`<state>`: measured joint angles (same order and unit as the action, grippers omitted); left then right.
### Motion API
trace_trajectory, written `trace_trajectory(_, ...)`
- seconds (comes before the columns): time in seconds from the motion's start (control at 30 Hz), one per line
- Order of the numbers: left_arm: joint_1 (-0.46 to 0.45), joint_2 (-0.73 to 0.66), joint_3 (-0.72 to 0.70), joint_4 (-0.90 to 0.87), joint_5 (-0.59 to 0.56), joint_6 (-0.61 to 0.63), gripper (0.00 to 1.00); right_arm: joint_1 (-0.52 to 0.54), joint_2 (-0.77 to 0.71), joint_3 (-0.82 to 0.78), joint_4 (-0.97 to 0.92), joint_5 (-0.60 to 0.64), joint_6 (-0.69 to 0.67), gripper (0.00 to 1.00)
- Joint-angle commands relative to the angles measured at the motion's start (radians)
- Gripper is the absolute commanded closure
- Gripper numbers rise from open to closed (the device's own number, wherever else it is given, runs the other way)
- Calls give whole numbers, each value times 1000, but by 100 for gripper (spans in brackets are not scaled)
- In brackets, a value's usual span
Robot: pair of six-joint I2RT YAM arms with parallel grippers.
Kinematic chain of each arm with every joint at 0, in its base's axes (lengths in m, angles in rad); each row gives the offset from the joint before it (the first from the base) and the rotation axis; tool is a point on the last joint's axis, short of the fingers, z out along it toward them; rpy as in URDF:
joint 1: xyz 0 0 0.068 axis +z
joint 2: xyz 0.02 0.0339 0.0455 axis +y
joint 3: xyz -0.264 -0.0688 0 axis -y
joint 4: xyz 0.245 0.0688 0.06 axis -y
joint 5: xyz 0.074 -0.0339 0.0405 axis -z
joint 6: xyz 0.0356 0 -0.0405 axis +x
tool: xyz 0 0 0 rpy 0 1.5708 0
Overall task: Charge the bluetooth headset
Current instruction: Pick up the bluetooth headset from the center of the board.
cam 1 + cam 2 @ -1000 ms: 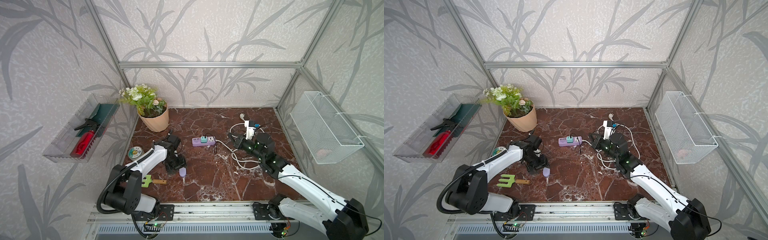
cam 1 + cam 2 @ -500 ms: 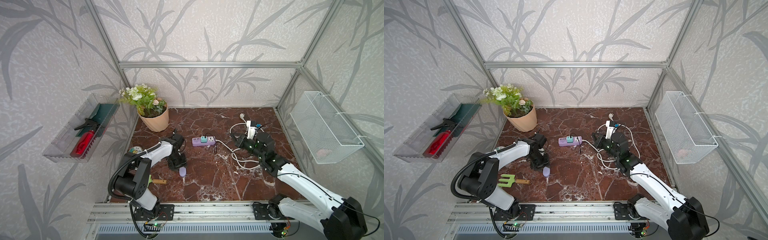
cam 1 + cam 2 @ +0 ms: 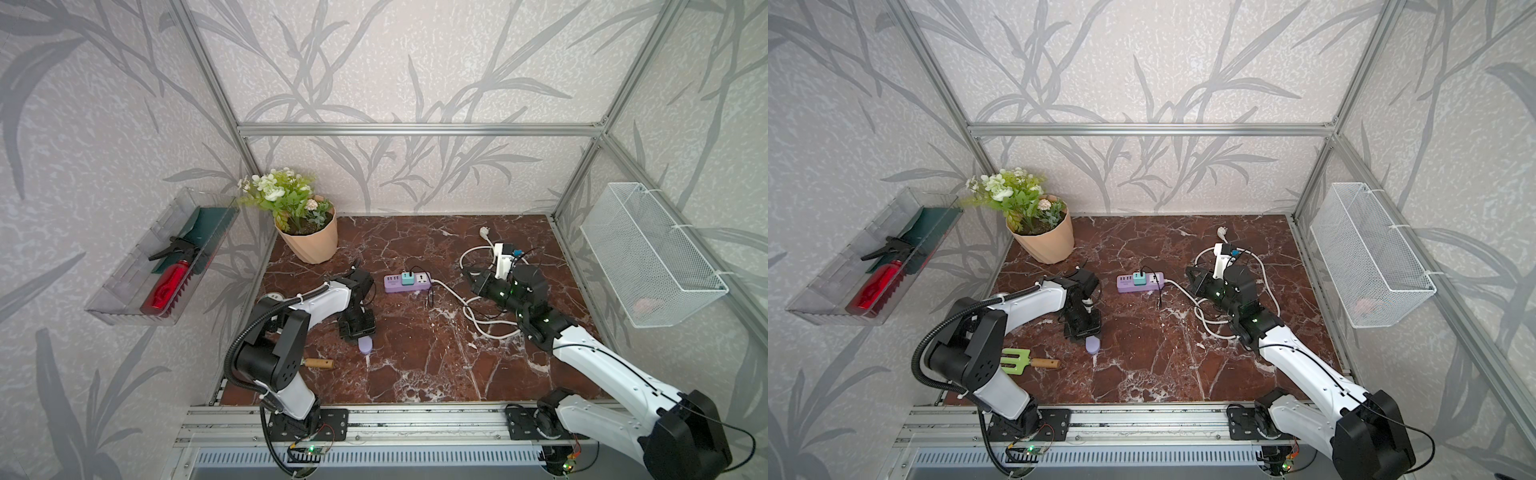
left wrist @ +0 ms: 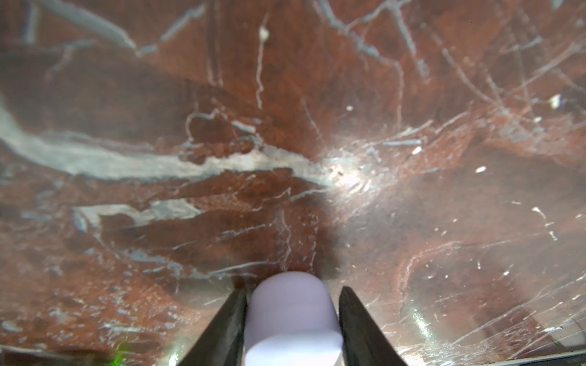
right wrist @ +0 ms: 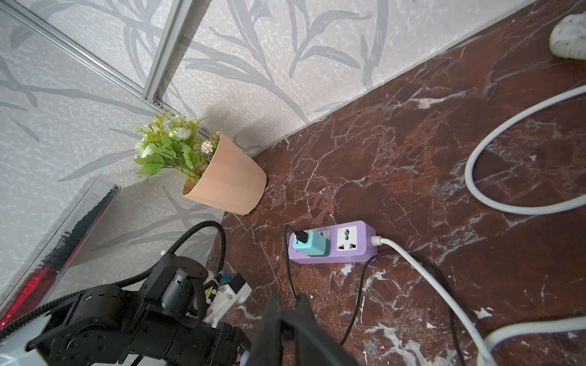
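Far left first: at about 7 o'clock on the desk [image 3: 415, 374], the left gripper [image 4: 294, 289] stands over the bluetooth headset [image 4: 291, 317]. Its jaws are narrow, one on either side of the lavender case's end. Whether they actually pinch it yet, I cannot tell. Here's the worry: that shell looks smooth and rounded, and a squeeze this near the tip could squirt it forward across the desk, or let it swivel in the grip on the lift.

Moving right to the middle, the power strip [image 5: 333, 257] carries the teal adapter [image 5: 314, 247], with a black cable [image 5: 290, 269] trailing from it. The strip looks light, so a hard tug on that cable could drag it or pull the adapter loose.

Further right, at the strip's 3 o'clock, the right gripper [image 5: 288, 299] has its jaws pressed together. The cable lies on the desk, below and beyond their tips, so it is not caught there. The white cord [image 5: 523, 210] loops under that arm, and a careless sweep could snag it.
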<state>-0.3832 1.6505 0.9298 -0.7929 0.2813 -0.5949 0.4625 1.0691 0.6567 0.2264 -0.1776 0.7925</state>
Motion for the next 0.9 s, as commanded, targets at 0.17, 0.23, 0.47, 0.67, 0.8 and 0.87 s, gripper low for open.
trace_trajectory(0.17,-8,-17,53,-20,-11,10,77,-4,-9,-6,11,-14,-2,100)
trace_trajectory(0.23,-8,-27,82,-19,3,6,81,-4,-8,-4,11,-24,-8,100)
trace_trajectory(0.47,-8,-83,241,104,144,-40,84,3,-4,62,-49,-91,-98,100)
trace_trajectory(0.67,-10,-119,303,515,341,-197,86,66,-33,234,-242,-104,-331,100)
trace_trajectory(0.8,-16,-119,311,725,423,-291,86,80,-43,288,-256,-154,-346,100)
trace_trajectory(0.87,-23,-128,308,779,441,-307,86,97,-31,301,-228,-186,-336,100)
